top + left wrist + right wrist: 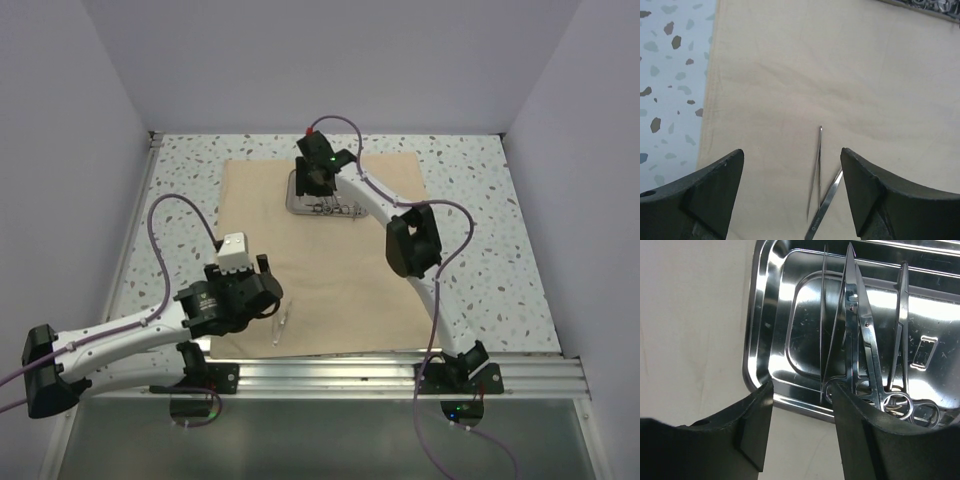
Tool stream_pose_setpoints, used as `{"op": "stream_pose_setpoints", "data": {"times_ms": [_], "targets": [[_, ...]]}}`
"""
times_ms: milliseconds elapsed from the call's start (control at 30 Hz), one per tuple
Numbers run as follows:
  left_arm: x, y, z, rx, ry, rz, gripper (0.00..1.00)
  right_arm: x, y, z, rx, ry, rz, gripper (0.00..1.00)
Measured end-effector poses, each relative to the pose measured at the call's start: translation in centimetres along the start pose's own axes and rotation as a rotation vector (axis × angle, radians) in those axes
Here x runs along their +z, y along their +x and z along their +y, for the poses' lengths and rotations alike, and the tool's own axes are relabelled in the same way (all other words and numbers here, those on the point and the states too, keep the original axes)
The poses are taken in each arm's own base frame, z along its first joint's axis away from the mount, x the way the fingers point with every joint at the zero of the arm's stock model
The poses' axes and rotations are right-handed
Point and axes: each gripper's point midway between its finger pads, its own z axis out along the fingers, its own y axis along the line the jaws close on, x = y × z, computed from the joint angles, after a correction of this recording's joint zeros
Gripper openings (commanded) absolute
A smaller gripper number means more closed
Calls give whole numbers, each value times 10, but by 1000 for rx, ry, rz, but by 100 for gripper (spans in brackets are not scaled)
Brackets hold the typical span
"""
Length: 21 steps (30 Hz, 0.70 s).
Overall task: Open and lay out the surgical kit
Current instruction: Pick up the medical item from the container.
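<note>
Left gripper (792,160) sat released over tweezers (817,175) on the cloth (815,75) — right gripper (802,390), jaws apart at the tray (752,340) rim, risked pinching it or dragging scissors (860,330) along — tools lay crowded.

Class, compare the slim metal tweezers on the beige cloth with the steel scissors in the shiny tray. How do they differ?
The tweezers lie beside another slim tool on the cloth; the scissors lie in the tray among other instruments. The tweezers are plain thin strips; the scissors have a pivot screw. Both are shiny metal.
</note>
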Motion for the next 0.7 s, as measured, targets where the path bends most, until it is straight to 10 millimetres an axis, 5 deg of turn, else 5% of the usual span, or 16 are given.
{"op": "stream_pose_setpoints", "data": {"times_ms": [267,567,667,700], "targets": [[-6,-19,13,-20,-22,-75,86,35,20,-10,-7,43,38,51],[-5,-24,16,-18,-38,-102,87,43,12,-5,-3,29,9,40],[-3,-23,16,-7,-47,-103,87,45,12,-5,-4,29,4,24],[-3,-23,16,-5,-49,-103,87,46,12,-5,-3,31,2,12]]}}
